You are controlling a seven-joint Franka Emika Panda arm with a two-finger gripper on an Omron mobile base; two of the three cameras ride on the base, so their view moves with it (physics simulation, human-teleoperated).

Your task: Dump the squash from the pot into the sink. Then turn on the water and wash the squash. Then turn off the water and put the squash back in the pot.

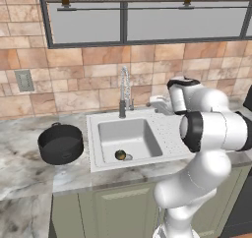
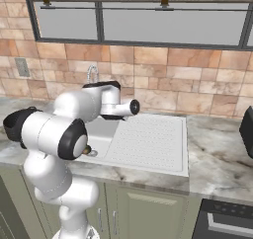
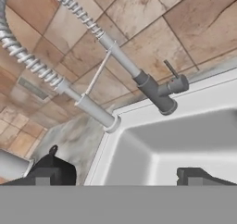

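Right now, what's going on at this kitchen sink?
A white robot arm is working at the sink. The squash already lies in the basin by the drain, and the black pot stands on the counter to the sink's left. The arm's pincer is open and holding nothing, and in the hand view it points toward the faucet and its lever. No water can be seen running, so washing seems not to have begun.

One squash [image 1: 120, 155], one pot [image 1: 60, 143], one sink [image 1: 129, 138], one faucet [image 1: 124, 92] and one wall outlet [image 1: 23, 80].
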